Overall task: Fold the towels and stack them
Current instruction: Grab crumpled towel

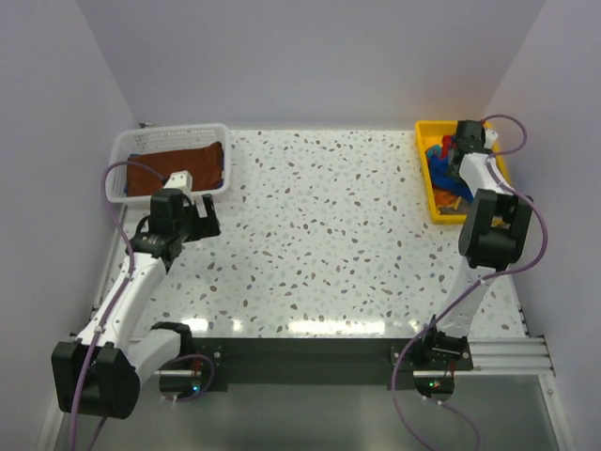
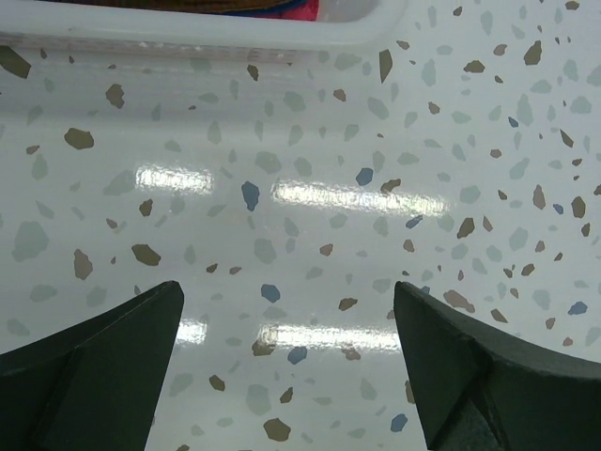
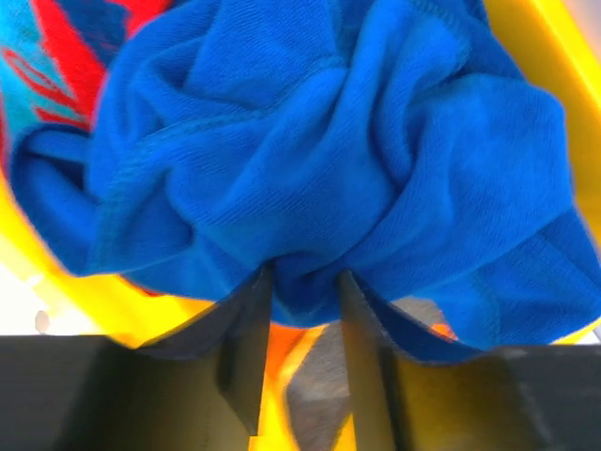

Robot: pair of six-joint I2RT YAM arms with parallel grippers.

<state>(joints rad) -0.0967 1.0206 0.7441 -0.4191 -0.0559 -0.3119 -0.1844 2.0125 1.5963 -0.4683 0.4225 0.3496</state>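
Observation:
A crumpled blue towel [image 3: 319,141] lies in the yellow bin [image 1: 432,202] at the back right, among red, orange and grey towels. My right gripper [image 3: 302,282] is shut on a bunch of the blue towel; in the top view it [image 1: 454,150] reaches into the bin. A folded brown towel [image 1: 174,167] lies in the white basket [image 1: 169,136] at the back left. My left gripper [image 2: 286,319] is open and empty well above the speckled table, in front of the basket [image 2: 188,38]; in the top view it [image 1: 202,214] sits below the basket.
The speckled tabletop [image 1: 329,244] spans the space between the basket and the bin. Grey walls close in the left, back and right sides. A dark rail [image 1: 310,362] with both arm bases runs along the near edge.

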